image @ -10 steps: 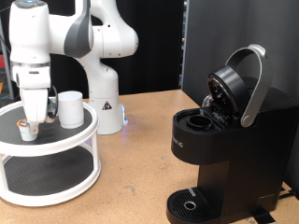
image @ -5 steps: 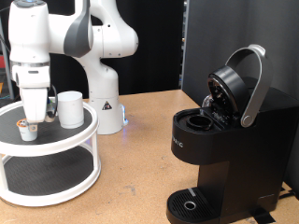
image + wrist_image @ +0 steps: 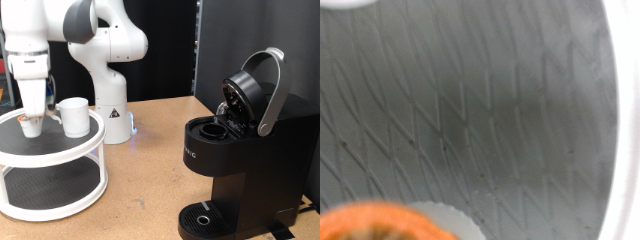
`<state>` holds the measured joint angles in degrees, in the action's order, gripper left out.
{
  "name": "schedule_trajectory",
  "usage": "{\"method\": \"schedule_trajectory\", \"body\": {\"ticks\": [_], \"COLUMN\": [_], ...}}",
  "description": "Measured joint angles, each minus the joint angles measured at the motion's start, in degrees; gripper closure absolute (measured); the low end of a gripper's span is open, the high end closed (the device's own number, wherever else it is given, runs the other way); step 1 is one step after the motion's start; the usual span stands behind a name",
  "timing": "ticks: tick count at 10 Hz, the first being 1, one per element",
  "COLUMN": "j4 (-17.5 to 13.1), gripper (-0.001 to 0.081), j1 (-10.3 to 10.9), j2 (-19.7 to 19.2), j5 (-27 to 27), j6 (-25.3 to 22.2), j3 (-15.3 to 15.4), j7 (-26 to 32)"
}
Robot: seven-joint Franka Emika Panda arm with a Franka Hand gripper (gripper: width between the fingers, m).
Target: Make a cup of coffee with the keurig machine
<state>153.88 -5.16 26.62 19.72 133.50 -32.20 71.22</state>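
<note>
My gripper (image 3: 32, 122) hangs over the top shelf of a white two-tier round stand (image 3: 62, 151) at the exterior view's left. It is shut on a small white pod (image 3: 32, 127), held just above the shelf. In the wrist view the pod's orange-brown top (image 3: 390, 225) shows blurred against the grey mesh shelf (image 3: 470, 110); the fingers do not show there. The cup (image 3: 72, 115), a white mug, stands on the same shelf just right of the gripper. The keurig machine (image 3: 235, 165) is at the right, its lid (image 3: 262, 90) tilted open and its pod chamber (image 3: 212, 128) bare.
The arm's white base (image 3: 112, 112) stands behind the stand. The machine's round drip base (image 3: 205, 217) has nothing on it. Brown tabletop (image 3: 145, 170) lies between the stand and the machine. The stand's lower shelf (image 3: 50, 185) is a dark mesh.
The gripper has risen and shifted slightly left, and the pod has come up off the shelf with it. Mug and machine have not moved.
</note>
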Motion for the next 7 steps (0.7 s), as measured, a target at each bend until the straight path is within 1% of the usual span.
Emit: {"method": "schedule_trajectory", "body": {"ticks": [1,2,3,4,5,7], "j4": [-0.97,-1.98,-2.82,-3.44,-3.87,-3.96], "gripper": [0.0418,0.0627,0.0627,0.0746,0.0746,0.0746], "j1": [0.25,0.49,0.57,0.59,0.59,0.58], "j2": [1.47,2.82,3.96,4.84,5.48,5.8], "j5": [-1.03,-1.84,-2.13,-2.15,-2.15,-2.15], "j6": [-2.63,-5.08,-7.03,-8.49,-9.65,-10.1], "j3": [0.35,0.74,1.12,1.47,1.69,1.84], "j7": [0.06,0.06,0.06,0.06,0.06,0.06]}}
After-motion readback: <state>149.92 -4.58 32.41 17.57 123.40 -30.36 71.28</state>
